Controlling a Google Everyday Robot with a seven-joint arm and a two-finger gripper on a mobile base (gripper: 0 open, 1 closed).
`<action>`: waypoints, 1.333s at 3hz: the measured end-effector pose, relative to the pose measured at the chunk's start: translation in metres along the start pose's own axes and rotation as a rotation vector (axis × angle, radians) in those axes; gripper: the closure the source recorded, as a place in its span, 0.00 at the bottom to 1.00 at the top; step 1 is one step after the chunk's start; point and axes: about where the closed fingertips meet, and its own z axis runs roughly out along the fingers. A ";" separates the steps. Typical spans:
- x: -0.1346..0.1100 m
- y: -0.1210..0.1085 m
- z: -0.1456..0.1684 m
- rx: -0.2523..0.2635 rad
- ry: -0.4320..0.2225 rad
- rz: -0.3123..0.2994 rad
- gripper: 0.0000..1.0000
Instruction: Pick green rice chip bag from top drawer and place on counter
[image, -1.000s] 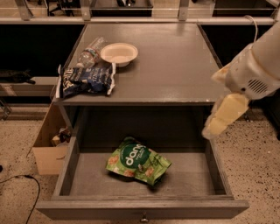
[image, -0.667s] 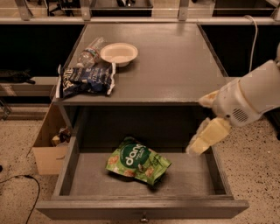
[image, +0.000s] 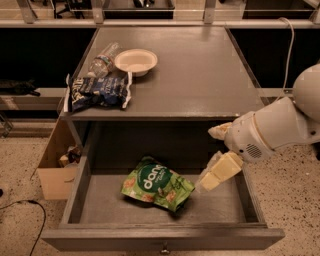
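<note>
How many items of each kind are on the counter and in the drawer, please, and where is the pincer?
Snack bags: 2, the green rice chip bag in the top drawer, a dark blue bag on the counter
Bowls: 1, on the counter
Plastic bottles: 1, on the counter
Total: 4
The pincer hangs over the drawer's right side.
</note>
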 end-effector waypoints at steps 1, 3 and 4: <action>0.012 -0.015 0.016 0.020 0.055 0.014 0.00; 0.057 -0.036 0.042 0.111 0.114 0.088 0.00; 0.077 -0.038 0.056 0.174 0.108 0.127 0.00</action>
